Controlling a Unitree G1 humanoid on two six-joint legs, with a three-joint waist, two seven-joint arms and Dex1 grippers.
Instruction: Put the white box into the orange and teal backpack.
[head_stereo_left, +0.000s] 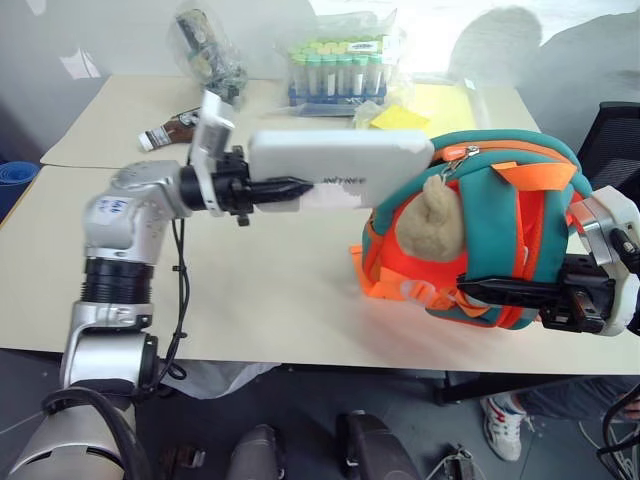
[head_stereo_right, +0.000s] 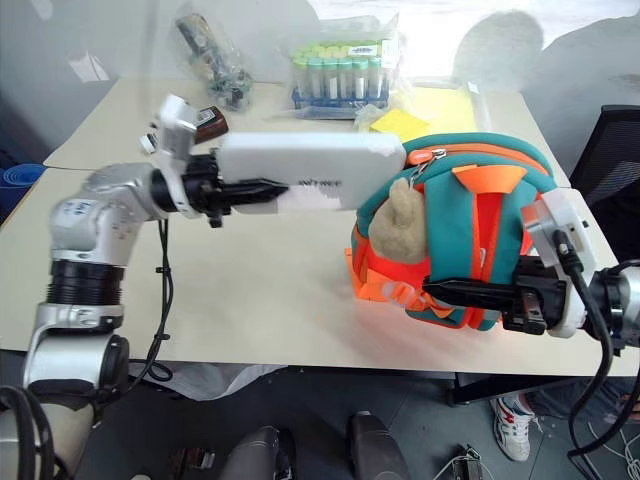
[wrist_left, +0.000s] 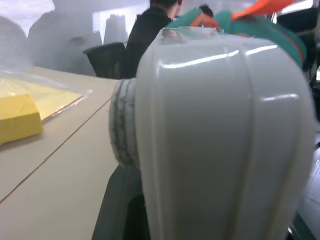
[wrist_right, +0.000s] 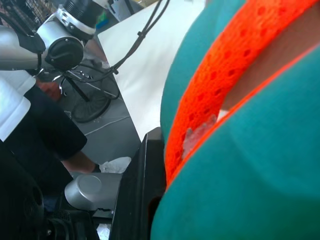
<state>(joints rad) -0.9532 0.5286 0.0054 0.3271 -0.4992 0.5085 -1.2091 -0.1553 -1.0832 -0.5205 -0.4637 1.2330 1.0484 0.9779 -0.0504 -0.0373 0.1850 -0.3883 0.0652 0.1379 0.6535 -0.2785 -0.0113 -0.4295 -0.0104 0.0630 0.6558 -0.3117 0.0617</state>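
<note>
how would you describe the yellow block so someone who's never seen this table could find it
Start at the orange and teal backpack standing on the table, then look just behind its top toward the far edge. The yellow block lies there on a clear plastic sleeve, beside the rack of capped tubes. It is the one solid yellow, sponge-like chunk among them.

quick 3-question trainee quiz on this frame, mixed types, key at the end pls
1. True or false: the white box lies flat on the table.
2. What does the right gripper hold? A) yellow block B) the orange and teal backpack C) nothing
3. Which end of the box does the left gripper grip: the end near the backpack or the far end?

Key: 1. False, it is held in the air, roughly level. 2. B, shut on the backpack's lower part. 3. The far end; the other end reaches the backpack's top.
</note>
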